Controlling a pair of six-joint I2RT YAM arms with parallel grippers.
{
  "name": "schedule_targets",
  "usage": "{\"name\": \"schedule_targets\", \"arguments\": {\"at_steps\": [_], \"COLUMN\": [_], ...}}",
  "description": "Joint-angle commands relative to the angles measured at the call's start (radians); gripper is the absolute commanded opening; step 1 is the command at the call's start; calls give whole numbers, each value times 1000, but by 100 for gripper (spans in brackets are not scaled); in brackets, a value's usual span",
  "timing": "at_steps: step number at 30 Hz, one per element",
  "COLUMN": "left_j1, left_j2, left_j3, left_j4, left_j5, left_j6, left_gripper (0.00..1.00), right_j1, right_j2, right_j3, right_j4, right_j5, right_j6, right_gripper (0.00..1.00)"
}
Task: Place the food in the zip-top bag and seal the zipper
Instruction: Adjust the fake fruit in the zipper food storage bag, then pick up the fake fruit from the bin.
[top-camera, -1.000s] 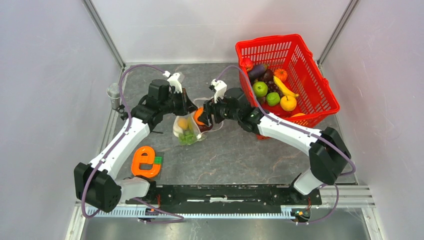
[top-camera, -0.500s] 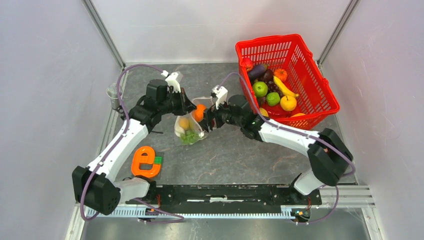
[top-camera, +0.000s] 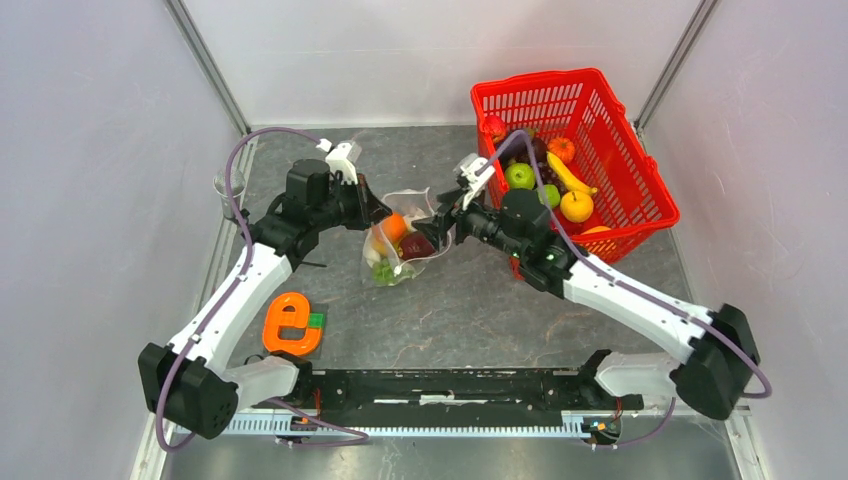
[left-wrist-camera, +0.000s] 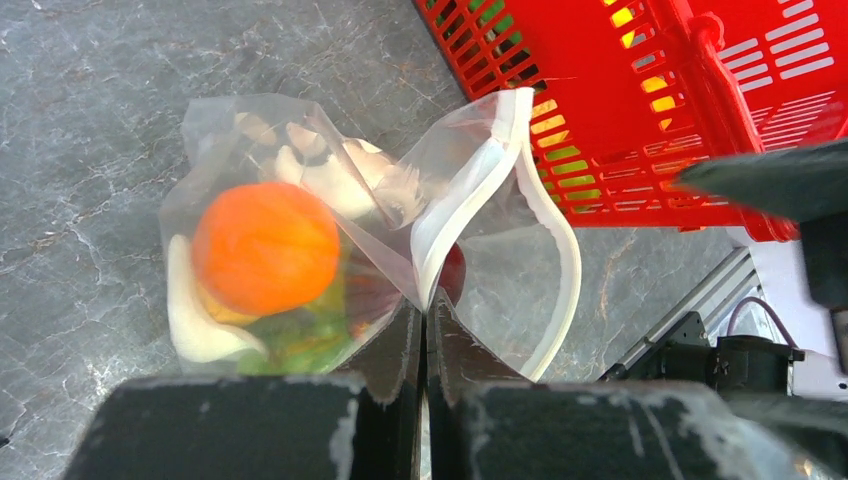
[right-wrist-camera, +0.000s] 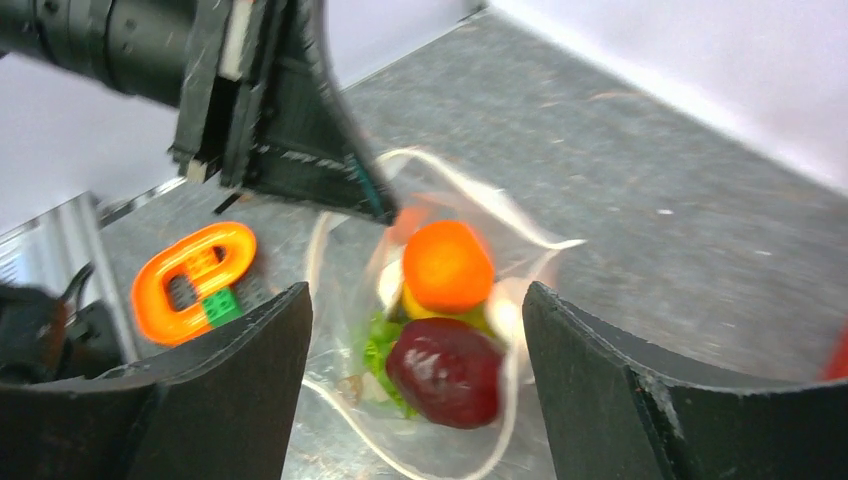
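Observation:
The zip-top bag (top-camera: 402, 250) lies mid-table with its mouth held up. My left gripper (top-camera: 378, 212) is shut on the bag's mouth edge (left-wrist-camera: 425, 300), and the whitish zipper (left-wrist-camera: 566, 262) loops open beside it. Inside the bag are an orange food (top-camera: 392, 228) (right-wrist-camera: 447, 265), a dark red one (top-camera: 418, 245) (right-wrist-camera: 445, 370) and something green (right-wrist-camera: 378, 345). My right gripper (top-camera: 445, 217) (right-wrist-camera: 415, 300) hovers open just right of the mouth, holding nothing. More food, such as a green apple (top-camera: 519, 177), sits in the basket.
The red mesh basket (top-camera: 575, 80) stands at the back right, close behind my right wrist. A flat orange e-shaped toy (top-camera: 290, 322) lies front left. A small grey cylinder (top-camera: 228, 186) stands at the left table edge. Walls enclose three sides.
My right gripper let the orange food go into the bag, opened and drew back right towards the basket. The bag's mouth shifted slightly right, my left gripper still holding it.

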Motion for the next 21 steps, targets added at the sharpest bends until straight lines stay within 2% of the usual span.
{"name": "schedule_targets", "arguments": {"at_steps": [1,3,6,10,14,17,21], "left_j1": [-3,-3,-3,-2,-2,-3,-3], "left_j2": [-14,-12,-9,-10,-12,-7,-4], "left_j3": [18,13,8,5,5,0,-4], "left_j4": [79,86,92,89,87,90,92], "left_j5": [13,14,16,15,15,17,20], "left_j6": [-49,-51,-51,-47,-46,-47,-46], "left_gripper": [4,3,4,3,4,4,4], "right_j1": [-6,-22,-119,-351,-501,-620,-684], "right_j2": [-133,-160,-165,-100,17,140,275], "right_j3": [71,89,124,171,185,206,231], "right_j4": [-102,-160,-269,-428,-511,-556,-575], "right_j5": [332,550,675,635,596,477,455], "right_j6": [-94,-124,-100,3,71,129,160], "right_gripper": [82,82,81,84,86,87,87]}}
